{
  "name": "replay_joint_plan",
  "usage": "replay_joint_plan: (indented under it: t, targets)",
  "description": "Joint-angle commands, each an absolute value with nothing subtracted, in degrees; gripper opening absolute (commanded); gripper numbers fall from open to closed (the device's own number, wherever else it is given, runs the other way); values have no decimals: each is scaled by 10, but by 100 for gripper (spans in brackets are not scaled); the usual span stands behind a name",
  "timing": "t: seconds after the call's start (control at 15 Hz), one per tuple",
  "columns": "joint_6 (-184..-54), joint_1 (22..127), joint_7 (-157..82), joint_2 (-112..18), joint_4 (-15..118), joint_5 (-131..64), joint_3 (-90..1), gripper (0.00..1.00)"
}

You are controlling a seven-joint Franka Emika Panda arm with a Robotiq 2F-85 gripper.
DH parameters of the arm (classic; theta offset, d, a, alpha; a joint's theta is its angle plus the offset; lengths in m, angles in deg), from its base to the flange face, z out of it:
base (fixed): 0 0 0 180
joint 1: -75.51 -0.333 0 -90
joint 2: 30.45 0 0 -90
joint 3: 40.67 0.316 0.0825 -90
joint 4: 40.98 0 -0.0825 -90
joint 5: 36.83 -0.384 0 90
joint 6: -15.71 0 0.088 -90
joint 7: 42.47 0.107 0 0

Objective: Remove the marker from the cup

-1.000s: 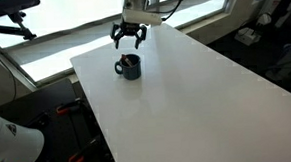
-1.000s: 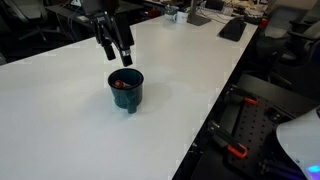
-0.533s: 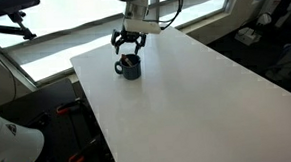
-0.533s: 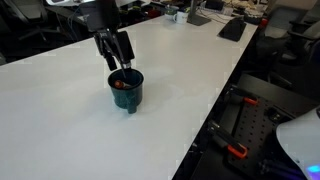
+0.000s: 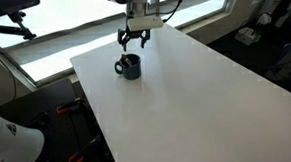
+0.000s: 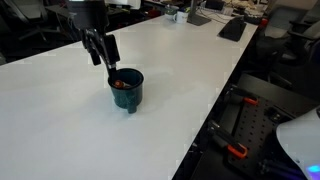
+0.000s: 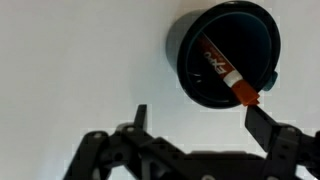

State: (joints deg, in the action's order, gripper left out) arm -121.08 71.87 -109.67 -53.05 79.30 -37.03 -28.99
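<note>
The cup is a small dark mug standing on the white table; it also shows in an exterior view and in the wrist view. The marker lies slanted inside the cup, its orange-red end resting on the rim; it shows as a reddish patch in an exterior view. My gripper is open and empty. It hangs just above and beside the cup in both exterior views. One fingertip is close to the marker's red end.
The table's near edge drops off to floor equipment. A keyboard and small items lie at the table's far end. A window ledge runs behind the table.
My gripper came down towards the cup, then shifted sideways and turned beside its rim. It stays open. The cup and marker have not moved.
</note>
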Motion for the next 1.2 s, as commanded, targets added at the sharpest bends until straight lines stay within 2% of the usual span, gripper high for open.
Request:
replay_joint_plan:
  t: [0.0,1.13]
  targets:
    - [-1209,723,-1095,-532,792,-368,-286,100]
    - [-1112,717,-1088,-548,769,-362,-290,100]
